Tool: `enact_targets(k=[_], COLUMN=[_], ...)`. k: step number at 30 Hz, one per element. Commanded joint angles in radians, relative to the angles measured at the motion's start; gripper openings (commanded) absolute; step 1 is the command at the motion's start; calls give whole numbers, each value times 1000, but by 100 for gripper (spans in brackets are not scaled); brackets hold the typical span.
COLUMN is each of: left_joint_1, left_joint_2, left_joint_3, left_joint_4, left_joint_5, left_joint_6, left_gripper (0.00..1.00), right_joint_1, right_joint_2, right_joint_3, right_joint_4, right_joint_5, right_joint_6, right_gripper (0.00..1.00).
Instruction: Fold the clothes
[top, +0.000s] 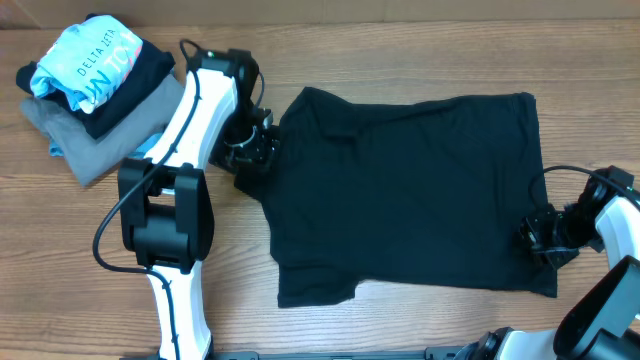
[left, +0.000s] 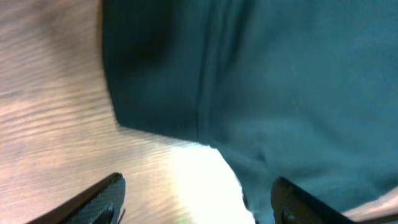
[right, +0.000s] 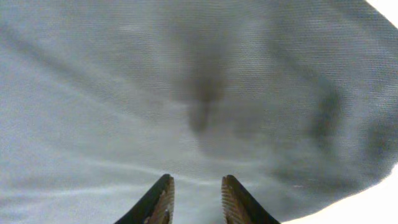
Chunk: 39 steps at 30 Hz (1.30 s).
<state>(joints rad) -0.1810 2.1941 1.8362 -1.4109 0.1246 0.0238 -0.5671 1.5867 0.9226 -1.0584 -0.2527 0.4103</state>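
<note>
The black garment (top: 400, 190) lies spread flat on the wooden table (top: 80, 260). My left gripper (top: 255, 150) sits at its left edge by the sleeve. In the left wrist view its jaws (left: 199, 199) are wide open, low over the table, with the garment's edge (left: 298, 81) reaching in beside the right finger. My right gripper (top: 540, 240) is at the garment's lower right edge. In the right wrist view its fingers (right: 198, 186) are parted a little over the fabric (right: 186, 81), with nothing pinched between them.
A stack of folded clothes sits at the back left: a light-blue printed shirt (top: 85, 60) on top and a grey folded garment (top: 90, 135) beneath. The left arm's black joint is just left of the black garment.
</note>
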Motion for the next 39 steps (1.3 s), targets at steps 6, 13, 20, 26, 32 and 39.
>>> enact_targets(k=[6,13,20,26,32,39], left_joint_1=[4,48,137,186,219,220], left_joint_2=[3,3,3,3,3,3], left_joint_3=[-251,-259,-159,-23,103,129], left_joint_4=[307,389,427,307,135,-31], left_joint_5=[-18,-282,-199,-195,-156,-107], left_joint_6=[-24,-185,-204,-177,-140,-113], left_gripper=[59,4,30,70,70,74], right_joint_1=[6,55,203,250,200,157], right_joint_2=[5,5,5,5,5,14], right_joint_3=[24,23,21,21,21,2], right_joint_4=[-2,-2,18,76,163,135], right_joint_5=[-146,-198,-220,-117,57,189], right_joint_6=[-121,-180,-227,-100,-12,5], right_gripper=[34,38,49,56,62,62])
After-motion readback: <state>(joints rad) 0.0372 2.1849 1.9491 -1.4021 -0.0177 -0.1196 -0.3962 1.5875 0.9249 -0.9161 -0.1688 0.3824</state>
